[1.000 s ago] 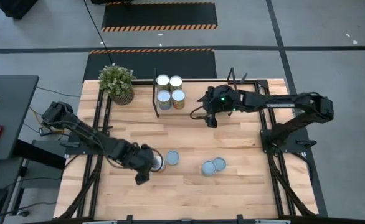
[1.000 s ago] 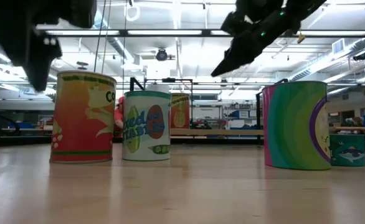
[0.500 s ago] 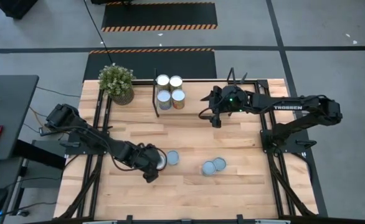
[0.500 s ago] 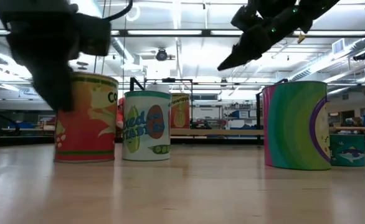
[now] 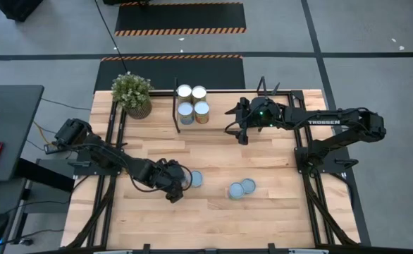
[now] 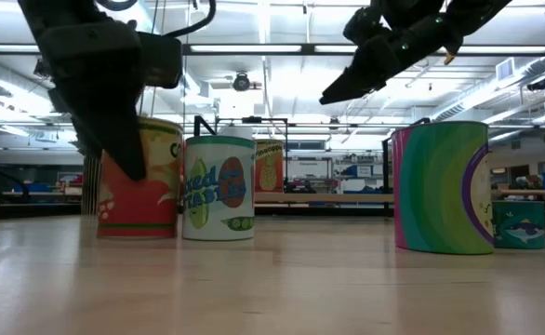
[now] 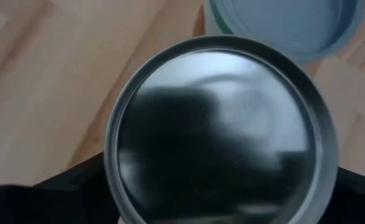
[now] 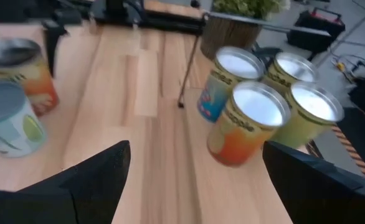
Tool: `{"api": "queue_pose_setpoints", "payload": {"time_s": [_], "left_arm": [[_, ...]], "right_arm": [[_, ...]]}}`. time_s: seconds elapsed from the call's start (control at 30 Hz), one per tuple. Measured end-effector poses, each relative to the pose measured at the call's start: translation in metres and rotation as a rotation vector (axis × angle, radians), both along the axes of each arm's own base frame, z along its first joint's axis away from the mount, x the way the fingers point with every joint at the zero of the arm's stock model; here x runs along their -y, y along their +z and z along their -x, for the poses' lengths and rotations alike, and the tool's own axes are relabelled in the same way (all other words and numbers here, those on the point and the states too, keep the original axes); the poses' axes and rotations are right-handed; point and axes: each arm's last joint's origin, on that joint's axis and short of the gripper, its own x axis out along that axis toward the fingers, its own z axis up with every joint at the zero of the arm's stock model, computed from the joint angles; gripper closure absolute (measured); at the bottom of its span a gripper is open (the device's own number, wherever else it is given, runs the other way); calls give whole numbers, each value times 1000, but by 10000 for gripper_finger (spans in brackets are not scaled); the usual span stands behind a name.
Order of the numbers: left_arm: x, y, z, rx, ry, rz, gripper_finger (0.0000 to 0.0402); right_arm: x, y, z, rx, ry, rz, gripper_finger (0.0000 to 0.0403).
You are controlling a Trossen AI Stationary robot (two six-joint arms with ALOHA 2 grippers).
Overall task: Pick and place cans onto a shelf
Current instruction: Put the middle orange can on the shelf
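An orange-labelled can (image 5: 182, 182) with a silver top (image 7: 220, 130) stands upright on the table, close beside a blue-topped can (image 5: 196, 179). My left gripper (image 5: 174, 186) is down around the orange can from above. Two more cans (image 5: 236, 190) (image 5: 248, 185) stand to the right. Several cans (image 5: 192, 101) stand at the left end of the shelf (image 5: 220, 106); they also show in the right wrist view (image 8: 257, 118). My right gripper (image 5: 238, 134) hangs open and empty above the table, just in front of the shelf. My left gripper comes at the orange can from above, fingers pointing down, one finger (image 7: 64, 190) on each side of the can's wall below the top rim (image 7: 117, 180). One dark finger (image 6: 114, 112) stands in front of the label. The can stands upright with its bottom on the table.
A potted green plant (image 5: 132, 94) stands at the table's far left beside the shelf's black end frame (image 5: 175, 106). The blue-topped can (image 6: 219, 186) stands almost against the orange one. Bare tabletop lies between the loose cans and the shelf.
My left gripper has moved toward the table's right edge and come down around the orange can. The can has slid along the table toward the blue-topped can, staying upright. My right gripper has risen slightly and is still moving slowly.
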Motion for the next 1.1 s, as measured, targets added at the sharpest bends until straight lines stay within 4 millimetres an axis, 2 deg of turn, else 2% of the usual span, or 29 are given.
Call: {"api": "queue_pose_setpoints", "payload": {"time_s": [0.17,0.27,0.43,0.57,0.73,0.93,1.1], "left_arm": [[-13,1,-4,-8,-18,-36,95],[-28,5,-6,-21,-31,-46,100],[-61,27,-22,-51,-46,-112,91],[-87,48,-41,8,-84,-174,89],[-113,61,-62,91,-136,-246,89],[-126,76,-83,161,-305,-296,88],[-137,97,-101,220,-339,-366,88]], "right_arm": [[-2,-9,-1,33,31,-4,29],[-2,-13,0,33,32,0,29],[-1,-15,3,-6,4,31,29],[-1,-13,4,1,24,16,29],[-6,-20,-1,1,97,-60,29],[-18,-31,-4,19,144,-34,29],[-13,-22,3,12,-12,86,29]]}}
